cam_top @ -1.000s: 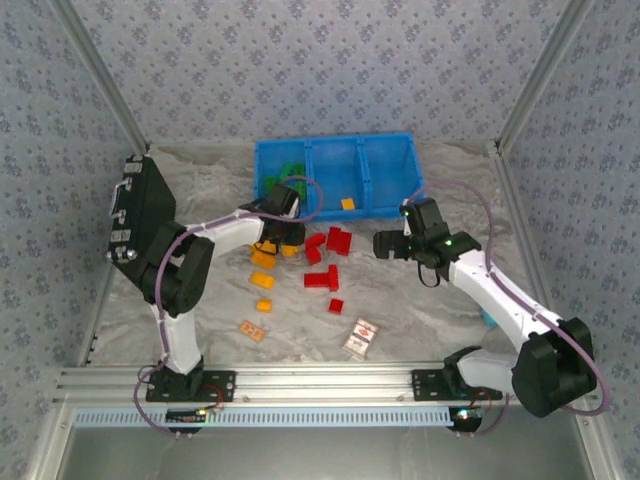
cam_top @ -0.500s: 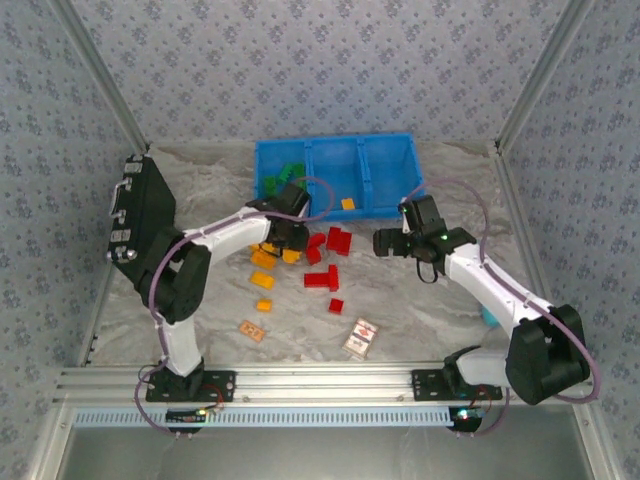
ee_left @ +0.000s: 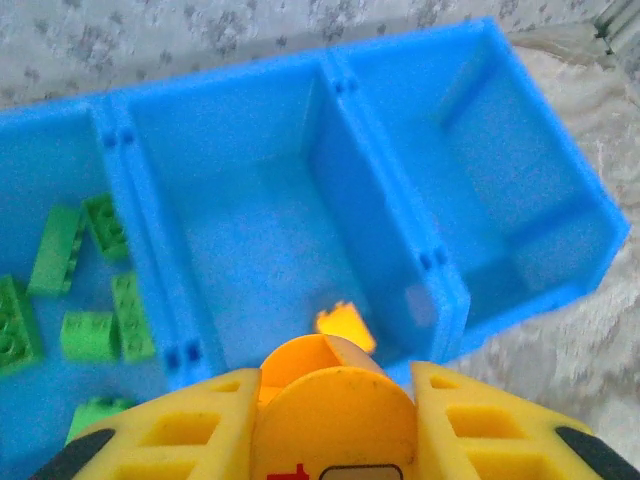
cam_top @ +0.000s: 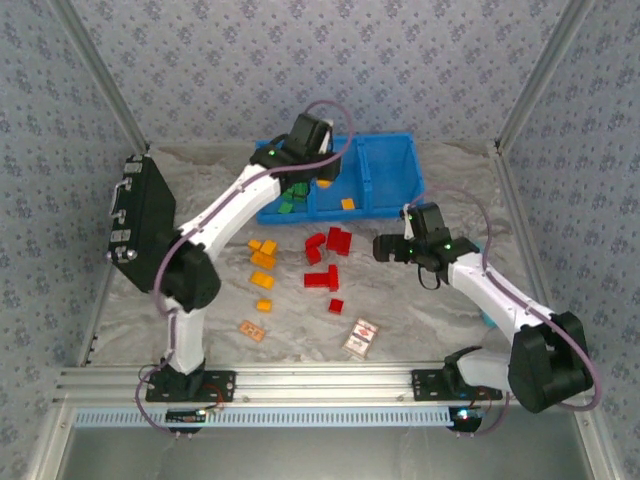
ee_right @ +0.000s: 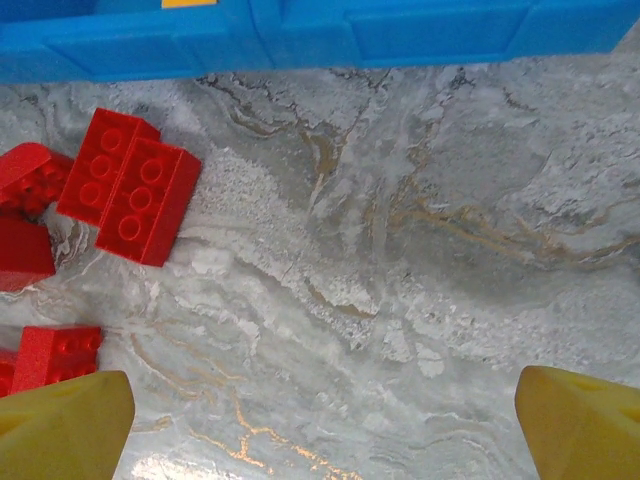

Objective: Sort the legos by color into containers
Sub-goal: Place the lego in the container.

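Half a second back the left pincer was down among the orange bricks (cam_top: 262, 280) on the bench (cam_top: 430, 290). Now that arm has stretched out and up, and the left pincer (ee_left: 332, 378) hangs over the middle compartment of the blue bin (cam_top: 392, 178). It is pressed together on an orange brick (ee_left: 298, 358) that shows between its fingers. The right pincer (ee_right: 325, 425) has scarcely shifted. It hovers low over the bench just in front of the bin, fingers spread wide with nothing between them.

The bin sits at the far side of the bench, its long axis running left to right and its three compartments side by side. The left one holds the green bricks (ee_left: 92, 336), lying at mixed angles. The middle one holds a single orange piece (ee_left: 345, 327) near its front wall. The held brick is too hidden to tell its long axis. The red bricks (cam_top: 335, 240) cluster on the bench near the right pincer. In the right wrist view a pair (ee_right: 128, 188) lies studs up, long axes slanting. A long red brick (cam_top: 322, 280) lies left to right.
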Robot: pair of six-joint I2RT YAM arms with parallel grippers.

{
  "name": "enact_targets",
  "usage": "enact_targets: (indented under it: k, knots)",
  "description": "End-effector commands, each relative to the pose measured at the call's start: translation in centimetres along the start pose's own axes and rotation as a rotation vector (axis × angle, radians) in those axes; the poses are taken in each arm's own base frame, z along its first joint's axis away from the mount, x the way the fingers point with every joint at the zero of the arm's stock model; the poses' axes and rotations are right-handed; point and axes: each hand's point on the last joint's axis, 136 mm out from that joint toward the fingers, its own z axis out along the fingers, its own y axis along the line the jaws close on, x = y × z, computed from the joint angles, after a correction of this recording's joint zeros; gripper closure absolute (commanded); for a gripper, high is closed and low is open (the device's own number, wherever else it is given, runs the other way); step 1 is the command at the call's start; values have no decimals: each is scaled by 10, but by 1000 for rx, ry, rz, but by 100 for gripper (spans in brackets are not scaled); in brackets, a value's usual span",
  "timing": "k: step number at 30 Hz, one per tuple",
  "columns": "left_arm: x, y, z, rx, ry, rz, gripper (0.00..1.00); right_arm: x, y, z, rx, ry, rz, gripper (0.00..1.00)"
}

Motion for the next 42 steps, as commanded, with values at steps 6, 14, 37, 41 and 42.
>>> enact_targets:
  k: [6,14,37,41,42]
  knots:
    - [-15,6,85,-35,27,15,70,-15,33,-18,-65,-130,-8,0]
    - [1,25,113,-9,74,-87,63,-14,39,-22,-83,-140,-20,0]
    - [16,60,-62,-120,73,90,39,-25,86,0,-144,-72,-147,0]
    - [82,97,-89,-220,125,53,37,-23,87,3,-142,-50,-172,0]
    - [99,103,-95,-229,135,33,36,-22,87,5,-143,-43,-178,0]
